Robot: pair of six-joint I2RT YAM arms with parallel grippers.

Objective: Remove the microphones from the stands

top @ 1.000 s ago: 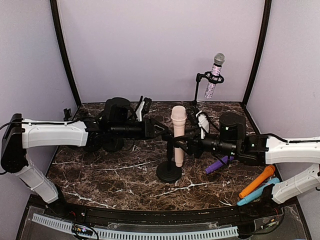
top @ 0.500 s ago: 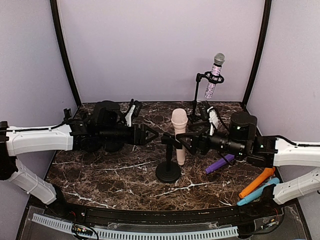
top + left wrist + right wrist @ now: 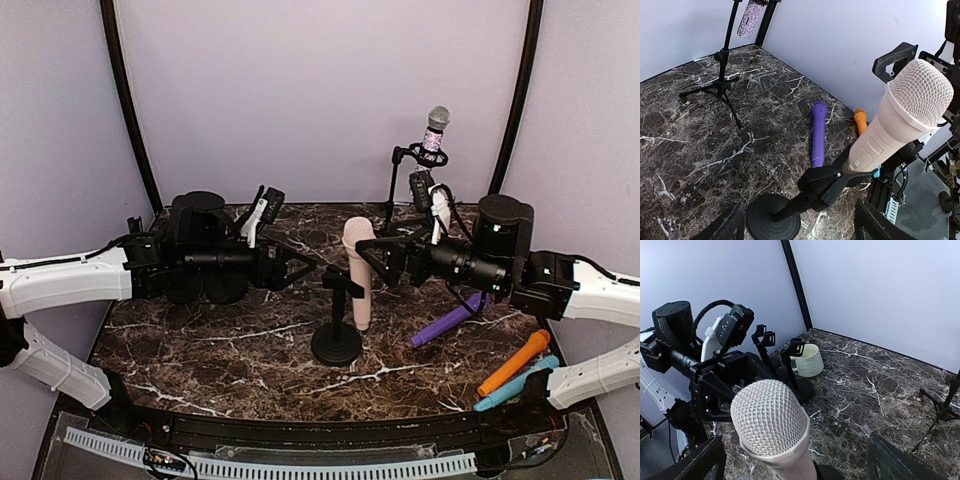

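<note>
A pale pink microphone (image 3: 358, 272) stands upright in the clip of a black round-base stand (image 3: 337, 345) at mid-table. My left gripper (image 3: 298, 267) is open just left of the clip and touches nothing. In the left wrist view the microphone (image 3: 892, 127) leans out of the clip (image 3: 840, 181), beyond the left gripper (image 3: 797, 231). My right gripper (image 3: 380, 256) is open just right of the microphone's head and clear of it. In the right wrist view the mesh head (image 3: 770, 420) sits ahead of the right gripper (image 3: 792, 471), between its spread fingers.
A glittery microphone (image 3: 430, 150) sits on a tripod stand (image 3: 392, 195) at the back. Purple (image 3: 450, 320), orange (image 3: 515, 362) and blue (image 3: 515, 388) microphones lie at the right. A cream cup (image 3: 807, 360) and two empty stands (image 3: 790, 365) are behind the left arm.
Both grippers have opened and drawn back from the pink microphone, the left one leftward, the right one rightward and up. The microphone stays in its clip.
</note>
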